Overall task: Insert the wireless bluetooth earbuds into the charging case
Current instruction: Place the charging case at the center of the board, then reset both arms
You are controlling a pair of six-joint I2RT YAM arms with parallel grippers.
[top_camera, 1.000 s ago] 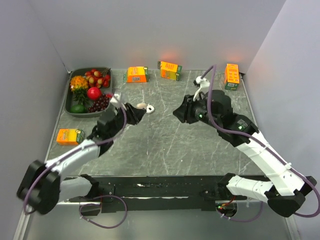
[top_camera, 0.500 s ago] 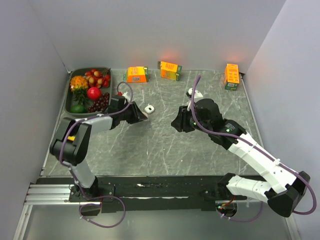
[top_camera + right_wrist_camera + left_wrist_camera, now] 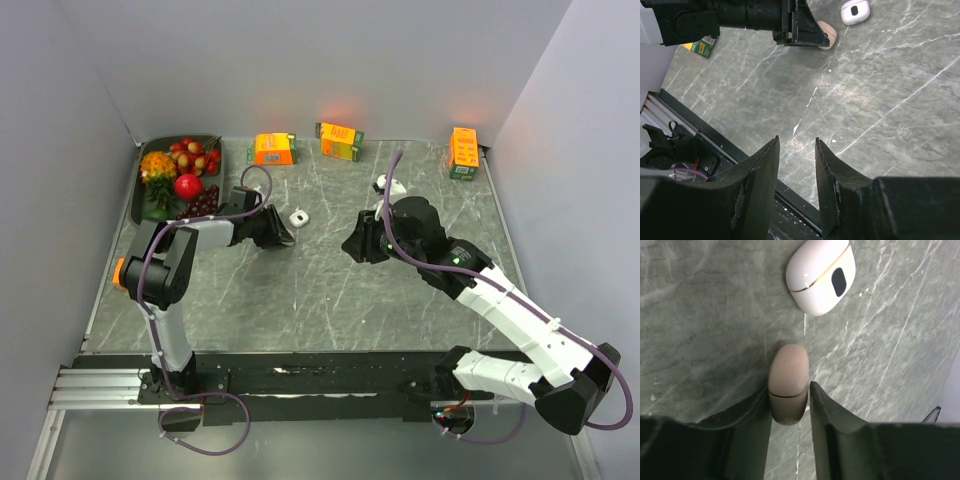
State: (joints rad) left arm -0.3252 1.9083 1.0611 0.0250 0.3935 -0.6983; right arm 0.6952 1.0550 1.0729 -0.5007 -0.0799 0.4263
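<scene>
My left gripper (image 3: 281,233) (image 3: 788,400) rests low on the table, partly open round a beige rounded piece with a seam (image 3: 788,380) that lies between its fingertips. A white rounded piece with a gold seam and a dark oval hole (image 3: 820,276) (image 3: 297,216) lies just beyond it, apart from the fingers. Both pieces also show in the right wrist view, the beige one (image 3: 829,35) and the white one (image 3: 855,11). My right gripper (image 3: 352,245) (image 3: 796,141) is open and empty above the table's middle. No stemmed earbuds are visible.
A dark tray of fruit (image 3: 148,210) stands at the back left. Three orange cartons stand along the back (image 3: 272,149) (image 3: 340,140) (image 3: 463,152). Another carton (image 3: 119,270) shows behind my left arm. The black rail (image 3: 695,132) runs along the table's near edge.
My left gripper has moved in and come down round the beige piece, which lay free beside the white one before. My right gripper has moved slightly lower.
</scene>
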